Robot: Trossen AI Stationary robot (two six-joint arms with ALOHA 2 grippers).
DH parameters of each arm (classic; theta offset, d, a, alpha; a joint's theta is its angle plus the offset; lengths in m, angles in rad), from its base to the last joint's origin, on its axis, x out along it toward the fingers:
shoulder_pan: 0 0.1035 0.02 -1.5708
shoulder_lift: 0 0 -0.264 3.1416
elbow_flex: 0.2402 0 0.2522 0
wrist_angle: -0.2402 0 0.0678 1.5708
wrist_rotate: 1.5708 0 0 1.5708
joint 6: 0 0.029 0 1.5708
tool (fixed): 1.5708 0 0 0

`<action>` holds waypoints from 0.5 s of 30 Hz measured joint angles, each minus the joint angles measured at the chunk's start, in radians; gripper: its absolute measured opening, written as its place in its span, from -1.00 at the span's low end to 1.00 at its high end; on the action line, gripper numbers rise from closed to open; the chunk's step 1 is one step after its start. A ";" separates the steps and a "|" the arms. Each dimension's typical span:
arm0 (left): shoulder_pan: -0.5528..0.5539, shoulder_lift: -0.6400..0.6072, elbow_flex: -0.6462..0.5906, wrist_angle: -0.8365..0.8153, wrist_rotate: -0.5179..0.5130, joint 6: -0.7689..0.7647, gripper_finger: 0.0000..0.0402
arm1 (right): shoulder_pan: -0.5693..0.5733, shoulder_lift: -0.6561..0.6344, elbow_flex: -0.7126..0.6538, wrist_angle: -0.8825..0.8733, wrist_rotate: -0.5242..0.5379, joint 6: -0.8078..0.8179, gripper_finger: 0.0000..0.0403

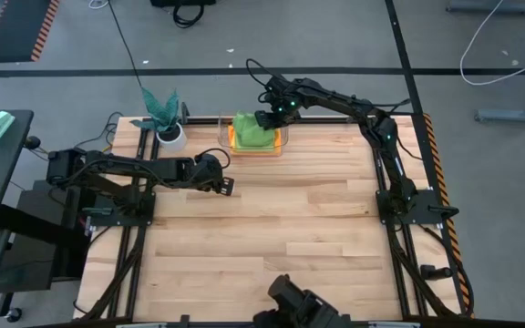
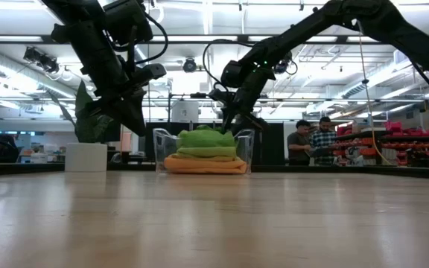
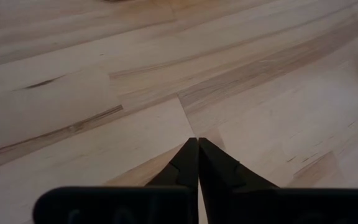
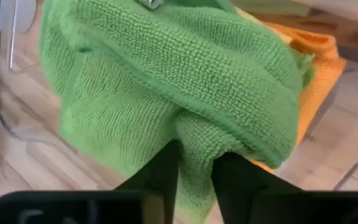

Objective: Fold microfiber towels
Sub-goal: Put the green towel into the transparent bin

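On towel stack (image 1: 253, 132), right claw (image 4: 194, 163) parted

I work at a pale wooden table (image 1: 272, 237) of butcher-block planks. It stands on a grey floor (image 1: 244, 36) crossed by dark tape lines and loose cables. Beyond the table's far edge I face an open workshop hall with long ceiling light strips (image 2: 214, 39). Three people (image 2: 315, 141) stand at benches near shelving at the back.
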 joint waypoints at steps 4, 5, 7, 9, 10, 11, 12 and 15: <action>0.000 0.000 0.000 -0.004 0.000 0.001 -0.94 | 0.010 -0.011 0.002 -0.012 0.004 -0.007 -0.33; 0.000 0.000 0.000 -0.004 0.000 0.002 -0.94 | 0.011 -0.016 0.002 -0.011 0.008 -0.008 -0.29; 0.000 0.000 0.000 -0.009 0.000 0.008 -0.91 | 0.012 -0.028 0.002 -0.015 0.012 -0.009 -0.22; 0.000 0.000 0.000 -0.010 0.000 0.011 -0.89 | 0.011 -0.050 0.002 -0.015 0.018 -0.009 -0.16; -0.001 0.000 0.000 -0.011 0.000 0.011 -0.88 | 0.011 -0.063 0.002 -0.014 0.026 -0.013 -0.14; -0.001 0.000 0.000 -0.012 0.000 0.011 -0.88 | 0.011 -0.078 0.002 -0.014 0.032 -0.016 -0.12; -0.001 0.000 0.000 -0.012 0.000 0.011 -0.88 | 0.011 -0.094 0.003 -0.014 0.045 -0.021 -0.11; -0.001 0.000 0.000 -0.015 0.000 0.010 -0.91 | 0.012 -0.146 0.003 -0.014 0.111 -0.035 -0.10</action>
